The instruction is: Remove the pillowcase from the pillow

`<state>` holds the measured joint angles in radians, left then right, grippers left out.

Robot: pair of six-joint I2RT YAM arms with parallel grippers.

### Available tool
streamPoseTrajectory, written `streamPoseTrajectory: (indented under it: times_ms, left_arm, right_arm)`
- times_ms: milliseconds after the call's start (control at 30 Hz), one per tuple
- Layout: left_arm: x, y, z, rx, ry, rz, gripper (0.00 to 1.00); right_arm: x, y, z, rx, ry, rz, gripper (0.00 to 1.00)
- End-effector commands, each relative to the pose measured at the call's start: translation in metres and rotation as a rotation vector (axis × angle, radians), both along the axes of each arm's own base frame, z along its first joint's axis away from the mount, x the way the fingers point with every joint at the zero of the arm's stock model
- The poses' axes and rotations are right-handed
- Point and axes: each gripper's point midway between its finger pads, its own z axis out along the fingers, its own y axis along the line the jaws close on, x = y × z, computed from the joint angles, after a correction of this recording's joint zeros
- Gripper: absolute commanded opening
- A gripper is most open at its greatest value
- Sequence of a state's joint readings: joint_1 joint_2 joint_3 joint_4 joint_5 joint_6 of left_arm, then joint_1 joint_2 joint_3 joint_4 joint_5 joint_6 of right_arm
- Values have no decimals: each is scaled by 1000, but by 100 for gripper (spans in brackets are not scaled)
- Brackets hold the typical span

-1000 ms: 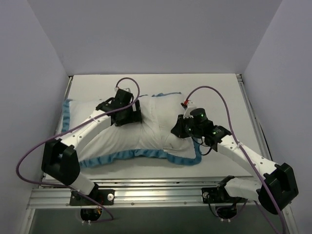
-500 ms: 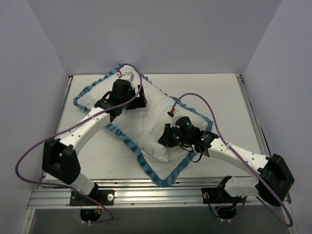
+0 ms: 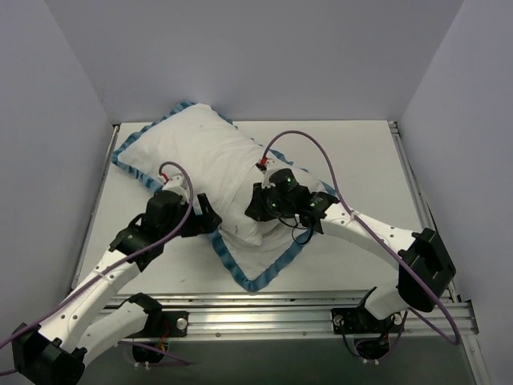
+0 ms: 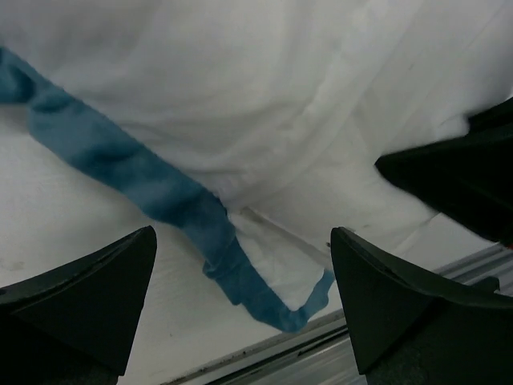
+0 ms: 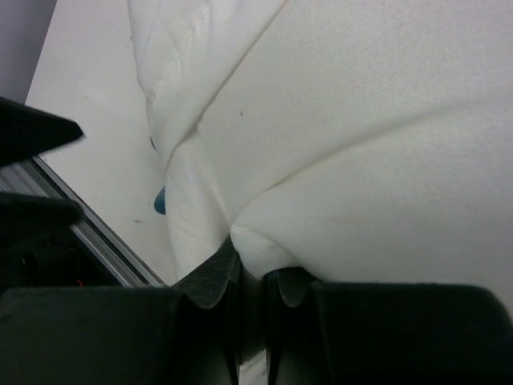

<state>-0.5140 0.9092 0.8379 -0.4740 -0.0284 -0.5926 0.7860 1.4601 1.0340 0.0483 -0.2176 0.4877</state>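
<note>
The pillowcase lies diagonally across the table with its white reverse up and its teal ruffle round the edge. It covers most of the pillow. A plump white corner of the pillow shows at the case's near end. My right gripper is shut on that corner; in the right wrist view the pads pinch the pillow beside a fold of the case. My left gripper is open and empty just left of the ruffle, which lies beyond its fingertips.
The white table ends in a metal rail at the near edge, also visible in the left wrist view. Grey walls close the left, far and right sides. Purple cables loop over both arms.
The covered pillow has swung and shifted toward the far left corner. My left arm has drawn back to the near left. My right gripper has moved left, still holding.
</note>
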Motion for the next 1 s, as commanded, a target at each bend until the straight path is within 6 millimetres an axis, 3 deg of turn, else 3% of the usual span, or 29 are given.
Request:
streamPoseTrajectory:
  times_ms: [0, 67, 133, 167, 467, 567, 600, 633, 700, 833, 967]
  left_arm:
    - [-28, -19, -37, -79, 122, -47, 99]
    - [-35, -26, -56, -84, 142, -60, 100]
    - [-30, -34, -61, -97, 129, -65, 100]
    - [-31, -36, -71, -79, 149, -72, 94]
    - [-1, -57, -94, -36, 122, -76, 78]
    - [12, -55, -93, -33, 95, -25, 49]
    - [18, -52, -96, -20, 87, 9, 38]
    - [22, -50, -97, -12, 85, 28, 18]
    - [27, -43, -105, 23, 102, 74, 4]
    - [42, -18, -109, 69, 114, 214, 2]
    - [55, 12, -112, 42, 137, 361, 2]
  right_arm:
    - [18, 18, 46, 80, -121, 28, 0]
    - [20, 18, 53, 87, -136, 25, 0]
    - [22, 19, 61, 91, -153, 23, 0]
    - [23, 18, 63, 88, -158, 18, 0]
    - [17, 24, 72, 113, -157, 30, 0]
    - [14, 24, 75, 122, -158, 37, 0]
    - [13, 23, 77, 122, -159, 39, 0]
    - [10, 22, 83, 129, -169, 43, 0]
    - [8, 19, 99, 145, -194, 46, 0]
    - [-6, 2, 138, 148, -267, 83, 0]
    - [-27, -17, 165, 126, -327, 141, 0]
